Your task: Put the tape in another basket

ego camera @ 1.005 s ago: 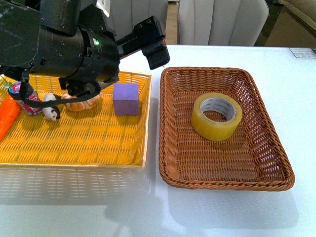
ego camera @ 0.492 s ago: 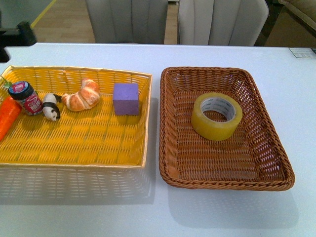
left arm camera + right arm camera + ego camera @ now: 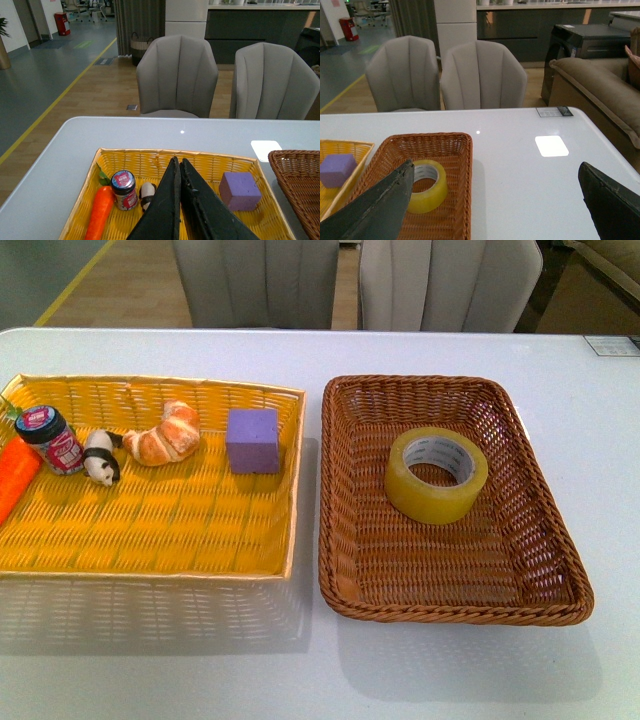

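Observation:
The tape (image 3: 436, 475), a yellowish roll with a white core, lies flat in the brown wicker basket (image 3: 540, 540) on the right of the table. Neither arm shows in the front view. In the right wrist view my right gripper (image 3: 496, 164) is open and empty, held back from the tape (image 3: 432, 196) and the brown basket (image 3: 462, 200), over bare table beside them. My left gripper (image 3: 177, 160) is shut with nothing in it, held back from the yellow basket (image 3: 150, 156). A corner of the brown basket (image 3: 297, 167) shows beside it.
The yellow basket (image 3: 150, 530) on the left holds a carrot (image 3: 15, 475), a small jar (image 3: 50, 438), a panda figure (image 3: 101, 457), a croissant (image 3: 165, 435) and a purple cube (image 3: 252, 440). Two grey chairs (image 3: 450, 285) stand behind the white table (image 3: 300, 670).
The left arm, which hung over the yellow basket a second ago, has drawn back to the left and out of the front view. The tape has not moved.

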